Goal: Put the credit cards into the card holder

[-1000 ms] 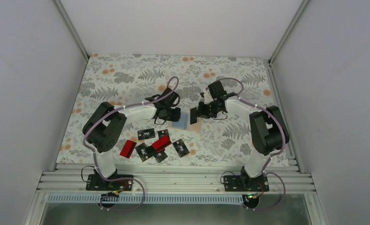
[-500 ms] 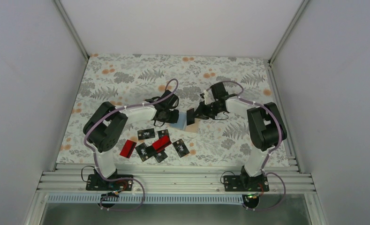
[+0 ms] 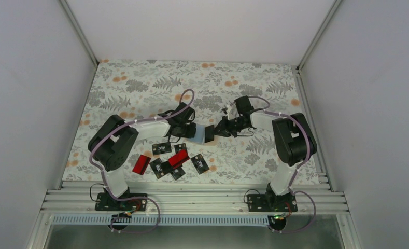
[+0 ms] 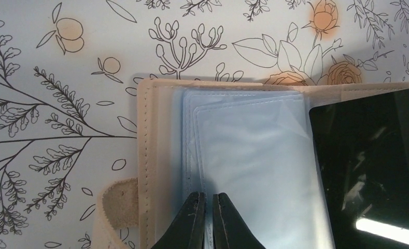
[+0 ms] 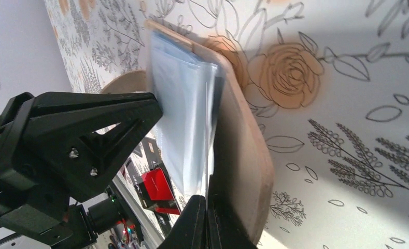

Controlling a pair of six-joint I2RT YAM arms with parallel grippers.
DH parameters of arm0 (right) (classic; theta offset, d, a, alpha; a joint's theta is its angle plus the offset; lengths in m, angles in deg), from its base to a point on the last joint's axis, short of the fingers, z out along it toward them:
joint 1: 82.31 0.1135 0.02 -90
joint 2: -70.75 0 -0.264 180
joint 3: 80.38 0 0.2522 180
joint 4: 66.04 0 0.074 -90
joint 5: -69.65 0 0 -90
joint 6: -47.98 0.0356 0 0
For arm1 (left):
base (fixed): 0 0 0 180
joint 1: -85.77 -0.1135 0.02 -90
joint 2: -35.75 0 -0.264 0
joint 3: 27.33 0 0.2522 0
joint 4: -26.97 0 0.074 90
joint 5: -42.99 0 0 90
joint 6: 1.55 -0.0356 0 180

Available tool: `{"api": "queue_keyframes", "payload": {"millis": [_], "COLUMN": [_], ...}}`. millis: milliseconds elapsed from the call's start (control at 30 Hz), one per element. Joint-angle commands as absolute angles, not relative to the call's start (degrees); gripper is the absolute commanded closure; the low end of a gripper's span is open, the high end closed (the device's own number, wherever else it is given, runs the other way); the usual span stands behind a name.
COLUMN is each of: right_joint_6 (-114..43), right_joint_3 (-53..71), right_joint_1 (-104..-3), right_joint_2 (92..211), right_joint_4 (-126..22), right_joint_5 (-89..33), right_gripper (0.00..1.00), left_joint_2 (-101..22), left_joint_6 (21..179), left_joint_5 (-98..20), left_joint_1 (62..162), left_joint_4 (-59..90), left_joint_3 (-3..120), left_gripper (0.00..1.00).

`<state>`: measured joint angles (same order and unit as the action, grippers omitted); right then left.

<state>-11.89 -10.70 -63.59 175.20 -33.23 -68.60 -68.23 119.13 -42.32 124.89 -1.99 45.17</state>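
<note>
Left fingers pinch shut on a holder pocket, right fingers clamp one black card; two red cards, at least five black cards lie loose.

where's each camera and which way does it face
Top: above and behind the bases, looking down on the table; both arms show.
Left wrist: on that arm, looks down into the open card holder; left gripper shut on its pocket.
Right wrist: on that arm, looks along the holder's edge; right gripper shut on a black card.
Shared: both wrist views show the holder and black card.
</note>
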Motion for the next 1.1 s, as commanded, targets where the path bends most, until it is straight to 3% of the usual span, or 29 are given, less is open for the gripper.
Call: {"api": "queue_keyframes", "payload": {"millis": [0,1067], "right_joint_6": [-8.09,-6.73], "right_joint_3": [-12.13,-10.46], "right_joint_1": [-63.93,-63.20], "right_joint_2": [176.30,176.69], "right_joint_4": [-35.17,-39.23], "right_joint_5": [-68.99,-72.29], "right_gripper": [0.96,0.96], "left_joint_2": [-67.88,-67.24], "left_joint_6": [120.08,119.97], "left_joint_5": [-42.57,-41.84], "left_joint_1": [125.11,125.06], "left_joint_4": [-3.88,-2.86], "left_joint_3": [42.67,40.77], "left_gripper": [0.94,0.98]}}
